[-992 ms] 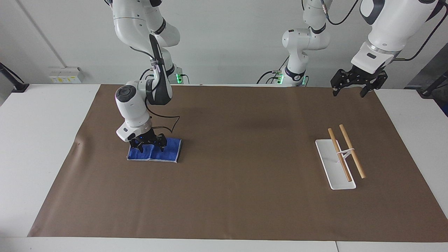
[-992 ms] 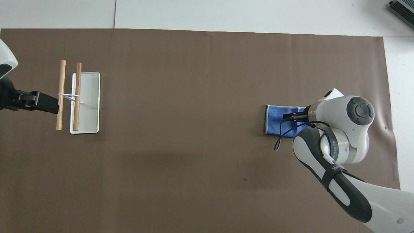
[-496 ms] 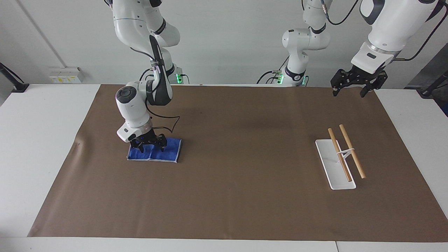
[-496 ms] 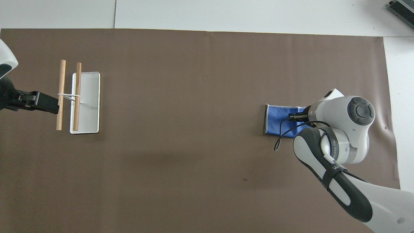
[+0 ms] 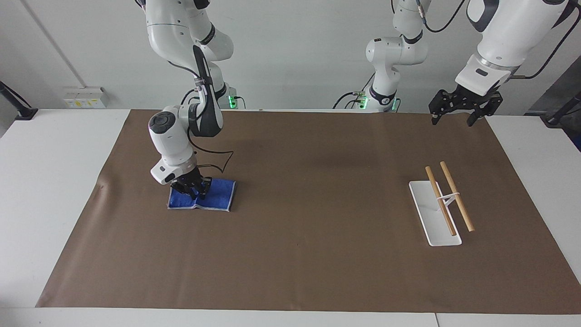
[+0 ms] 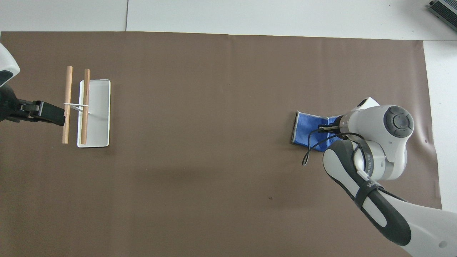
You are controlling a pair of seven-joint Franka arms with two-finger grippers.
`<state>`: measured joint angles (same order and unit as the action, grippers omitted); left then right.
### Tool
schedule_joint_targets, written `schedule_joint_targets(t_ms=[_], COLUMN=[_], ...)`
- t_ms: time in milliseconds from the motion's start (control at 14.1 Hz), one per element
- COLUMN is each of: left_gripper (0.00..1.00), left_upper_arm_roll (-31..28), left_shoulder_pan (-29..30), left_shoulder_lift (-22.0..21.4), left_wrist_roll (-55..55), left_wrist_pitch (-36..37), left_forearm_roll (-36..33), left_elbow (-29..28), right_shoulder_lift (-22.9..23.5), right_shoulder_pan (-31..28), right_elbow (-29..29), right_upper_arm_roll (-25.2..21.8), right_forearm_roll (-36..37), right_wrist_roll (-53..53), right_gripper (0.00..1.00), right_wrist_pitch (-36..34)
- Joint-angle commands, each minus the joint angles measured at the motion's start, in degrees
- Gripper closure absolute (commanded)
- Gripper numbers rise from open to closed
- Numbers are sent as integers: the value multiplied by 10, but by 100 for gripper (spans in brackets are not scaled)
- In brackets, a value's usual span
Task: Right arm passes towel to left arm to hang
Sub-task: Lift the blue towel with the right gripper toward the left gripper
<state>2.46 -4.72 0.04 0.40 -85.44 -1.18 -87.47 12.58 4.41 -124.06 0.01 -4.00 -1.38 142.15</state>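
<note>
Right gripper now pinched shut on towel, cloth bunched and skewed, long axis along the table, left gripper spread wide, waiting.

royal-blue towel with pale grey edging, on brown paper over a white table. white tray, two tan wooden rods. white arms, black grippers.

One blue towel, two wooden rods, one white stand, one brown mat and two arms are counted.
</note>
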Motion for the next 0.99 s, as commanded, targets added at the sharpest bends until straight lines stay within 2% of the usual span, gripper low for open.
schedule_joint_targets(t_ms=[0,212,567,708,921], left_gripper=[0,0,0,0,0], left_upper_arm_roll=[3,3,3,3,3], left_shoulder_pan=[4,4,4,4,4], left_shoulder_lift=[-12,-12,-12,-12,-12], left_wrist_roll=[2,2,2,2,2], left_wrist_pitch=[5,5,5,5,5], left_forearm_roll=[-9,-9,-9,-9,-9], left_elbow=[-12,-12,-11,-12,-11], right_shoulder_lift=[-19,-36,-46,-45,-44], right_shoulder_pan=[-3,-2,-3,-3,-3], right_elbow=[54,82,125,146,156], right_upper_arm_roll=[14,17,70,88,113], right_forearm_roll=[-47,-96,-163,-241,-395], right_wrist_roll=[-15,-16,-7,-7,-11], right_gripper=[100,100,100,100,100], right_wrist_pitch=[-74,-98,-97,-101,-104])
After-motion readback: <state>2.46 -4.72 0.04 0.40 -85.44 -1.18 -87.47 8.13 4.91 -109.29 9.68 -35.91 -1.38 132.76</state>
